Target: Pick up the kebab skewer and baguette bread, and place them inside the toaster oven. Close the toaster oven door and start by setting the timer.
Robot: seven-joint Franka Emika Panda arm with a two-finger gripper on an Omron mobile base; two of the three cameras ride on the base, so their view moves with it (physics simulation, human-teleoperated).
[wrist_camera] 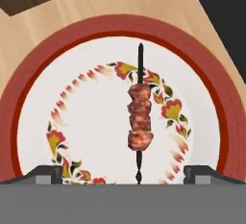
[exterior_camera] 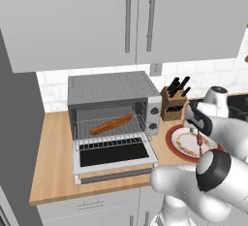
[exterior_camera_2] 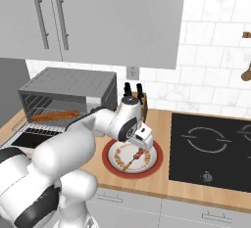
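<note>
Toaster oven (exterior_camera: 114,94) stands at the back of the wooden counter (exterior_camera: 51,171), left of the knife block (exterior_camera: 173,103). Toaster oven door (exterior_camera: 114,154) is dropped fully open, glass facing up. Baguette bread (exterior_camera: 111,124) already lies on the wire rack (exterior_camera: 109,129) inside the cavity, so 1 of the 2 items is loaded.

Red-rimmed floral plate (wrist_camera: 29,103) sits on the counter between the oven and the black cooktop (exterior_camera_2: 211,144). Kebab skewer (wrist_camera: 140,117) lies across the plate's middle, the stick running along the hand view's vertical, with the meat chunks bunched at the centre and bare stick at both ends.

Gripper (exterior_camera_2: 139,146) hangs directly above the plate, jaws spread to full width and holding nothing. In the hand view the 2 finger tips (wrist_camera: 48,174) stand well apart, 1 to each side of the skewer line, so the closing direction crosses the stick.

Step in hand, as judged: pick up the skewer. Recommended: descend straight down, keeping the stick midway between the tips, and close on the meat cluster, not the thin bare stick, which could slip or roll. Stop short of pressing on the plate. How high the tips are above the plate is hard to judge from these angles. Lift level and approach the rack beside the baguette, clear of the lowered door
</note>
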